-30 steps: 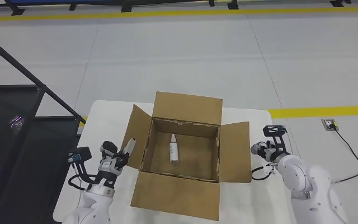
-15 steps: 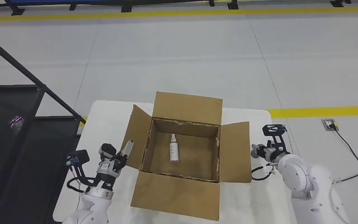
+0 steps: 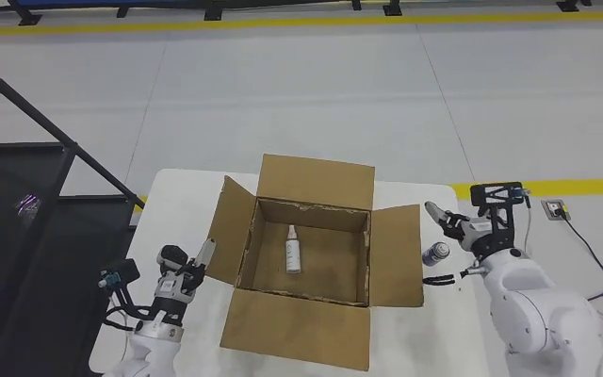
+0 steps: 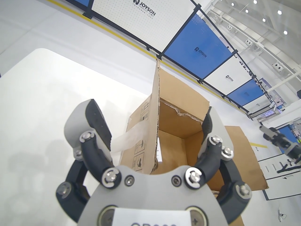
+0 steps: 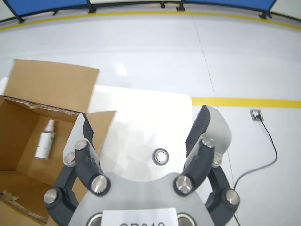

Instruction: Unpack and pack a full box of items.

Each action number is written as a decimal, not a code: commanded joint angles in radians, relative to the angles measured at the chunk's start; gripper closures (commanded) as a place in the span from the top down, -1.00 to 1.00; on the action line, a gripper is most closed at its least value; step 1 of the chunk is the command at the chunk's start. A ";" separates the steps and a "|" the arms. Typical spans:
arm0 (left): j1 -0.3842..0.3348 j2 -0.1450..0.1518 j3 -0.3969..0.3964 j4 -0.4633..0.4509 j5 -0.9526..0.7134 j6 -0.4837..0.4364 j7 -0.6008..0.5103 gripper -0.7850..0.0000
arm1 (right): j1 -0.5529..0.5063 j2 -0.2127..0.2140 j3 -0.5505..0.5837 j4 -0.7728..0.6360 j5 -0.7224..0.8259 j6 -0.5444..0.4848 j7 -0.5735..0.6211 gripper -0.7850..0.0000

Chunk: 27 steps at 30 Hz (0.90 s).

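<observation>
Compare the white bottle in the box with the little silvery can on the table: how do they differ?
The white bottle lies on its side on the floor of the box; the silvery can stands upright on the table, outside the box. The bottle is long with a narrow cap end; the can is short and stubby. Both are round-bodied, and neither is gripped.

We see the box [image 3: 297,330] open at the top, its four flaps folded outward. One bottle [image 3: 293,250] lies inside toward the far wall, with bare floor around it. A small can [image 3: 435,253] stands on the desk [image 3: 184,207] just beside the right flap.
</observation>
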 commanded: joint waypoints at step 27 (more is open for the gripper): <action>0.149 -0.005 -0.069 -0.037 -0.049 -0.063 0.163 1.00 | 0.570 -0.200 -0.868 0.766 0.244 0.059 0.081 1.00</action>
